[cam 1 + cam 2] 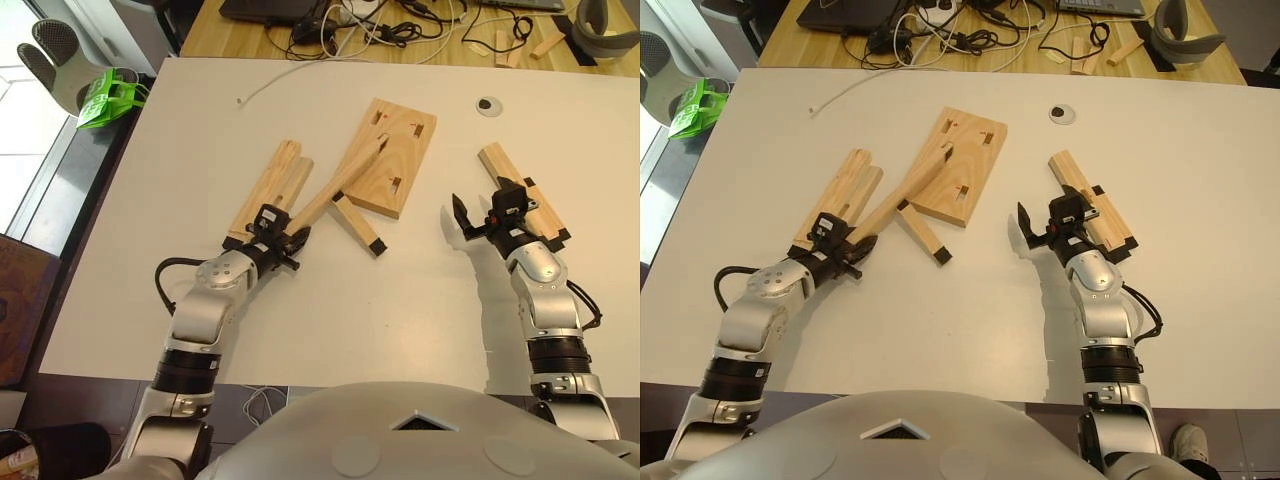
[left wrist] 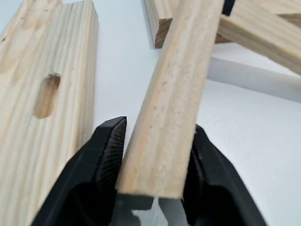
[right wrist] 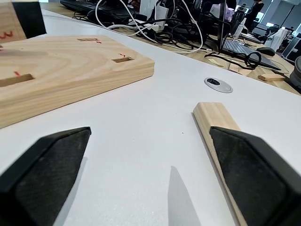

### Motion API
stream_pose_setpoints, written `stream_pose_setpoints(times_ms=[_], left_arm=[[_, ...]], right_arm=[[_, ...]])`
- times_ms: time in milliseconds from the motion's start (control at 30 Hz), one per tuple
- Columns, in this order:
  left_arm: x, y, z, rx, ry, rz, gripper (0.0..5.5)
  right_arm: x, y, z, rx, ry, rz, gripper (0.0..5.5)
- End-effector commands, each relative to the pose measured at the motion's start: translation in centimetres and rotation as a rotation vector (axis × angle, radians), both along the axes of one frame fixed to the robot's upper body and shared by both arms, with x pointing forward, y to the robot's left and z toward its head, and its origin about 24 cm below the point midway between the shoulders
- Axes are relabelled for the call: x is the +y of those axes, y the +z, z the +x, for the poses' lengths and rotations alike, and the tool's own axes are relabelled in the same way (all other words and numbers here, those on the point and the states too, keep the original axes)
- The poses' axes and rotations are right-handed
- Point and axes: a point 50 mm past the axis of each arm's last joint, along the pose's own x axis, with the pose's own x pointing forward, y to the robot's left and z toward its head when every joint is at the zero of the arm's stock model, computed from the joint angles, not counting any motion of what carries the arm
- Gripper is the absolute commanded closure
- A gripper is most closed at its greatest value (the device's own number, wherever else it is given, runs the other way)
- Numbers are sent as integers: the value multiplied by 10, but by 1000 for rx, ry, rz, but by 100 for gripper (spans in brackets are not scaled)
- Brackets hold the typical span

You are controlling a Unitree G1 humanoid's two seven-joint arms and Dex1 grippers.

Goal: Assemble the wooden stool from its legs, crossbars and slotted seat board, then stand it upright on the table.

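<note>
Between the two black fingers of the left hand is the near end of a long wooden leg. That hand is closing on it, low over the bench on the robot's left. The leg runs away to the right, and its far end lies on the seat board at one of the slots. Whether it sits in the slot I cannot tell.

This seat board lies flat near the middle of the bench, slotted face up. A shorter bar with a dark tip meets the leg near its middle and angles back toward the robot, just beside the board's near edge. Left of the long leg, two more legs lie side by side, touching each other. One of them shows an oval slot in the left wrist view.

The right hand hovers just above the bench, to the right of the seat board. Its fingers are spread wide with nothing between them. Its outer finger is over a pair of wooden bars with dark end caps, which lie together on the bench's right side.

Beyond them sits a small round grommet. A white cord lies near the far edge, and a green bag shows past the left edge.
</note>
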Motion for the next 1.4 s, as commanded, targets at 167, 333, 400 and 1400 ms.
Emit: stream_pose_setpoints(times_ms=[167,333,400,1400], left_arm=[[-4,67,24,-199,-67,-77,448],[-13,98,39,-257,-107,-102,448],[-13,112,51,-287,-108,-88,448],[-50,215,79,-597,-254,-273,448]], right_arm=[[4,2,5,-23,-20,15,82],[3,9,10,-62,-16,4,82],[6,16,14,-102,-3,-7,82],[52,91,149,-6,300,-144,546]])
